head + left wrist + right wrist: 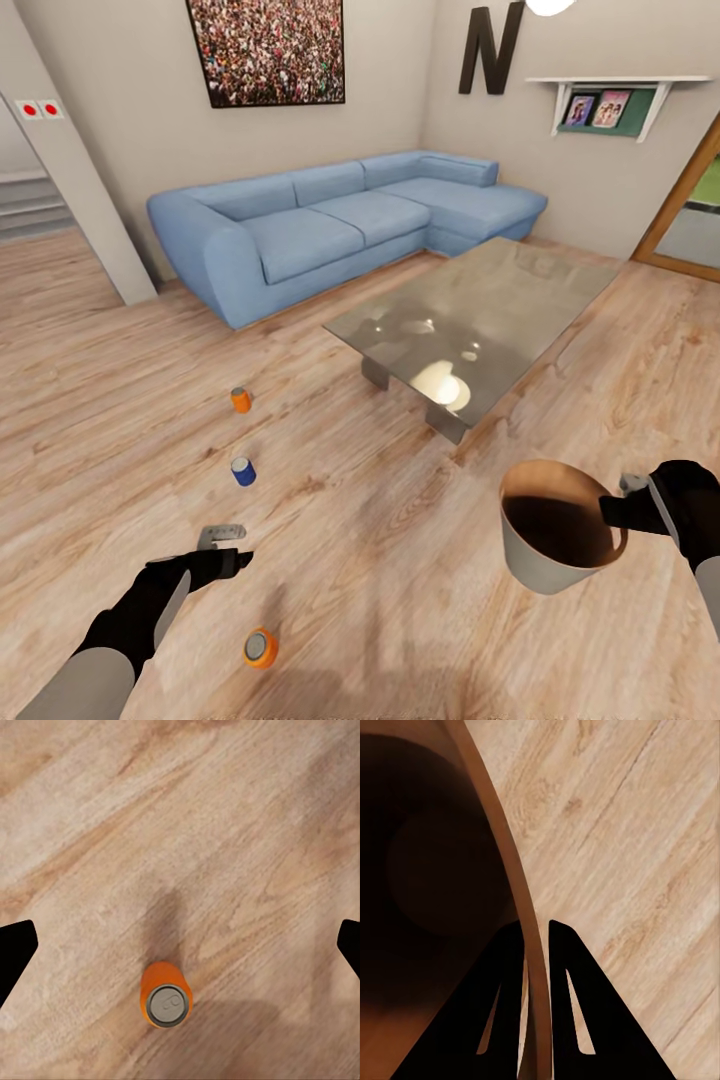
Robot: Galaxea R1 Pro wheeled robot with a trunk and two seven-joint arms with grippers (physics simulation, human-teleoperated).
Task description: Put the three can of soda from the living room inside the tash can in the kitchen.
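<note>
Three soda cans stand upright on the light wood floor (pixel 120 400) of the living room, in a loose line well clear of the furniture. The far orange can (pixel 241 400) sits nearest the blue corner sofa (pixel 330 225), the blue can (pixel 243 471) a little nearer the robot, and the near orange can (pixel 260 648) closest of all, with open floor on every side of it. The glass coffee table (pixel 480 320) lies to the right of the line of cans, its near corner well apart from them, leaving a broad lane of bare boards between its edge and the cans.

The left gripper (pixel 222 535) hangs above the floor between the blue can and the near orange can, its fingers (pixel 15 952) spread wide apart with nothing between them; in the left wrist view the near orange can (pixel 166 996) stands below, between the two fingertips but not touched.

The right gripper (pixel 536 945) is clamped on the rim of the trash can (pixel 552 530), one finger inside the brown wall and one outside. The trash can is held up off the floor at the right, tilted, its open mouth facing up and toward the table.
</note>
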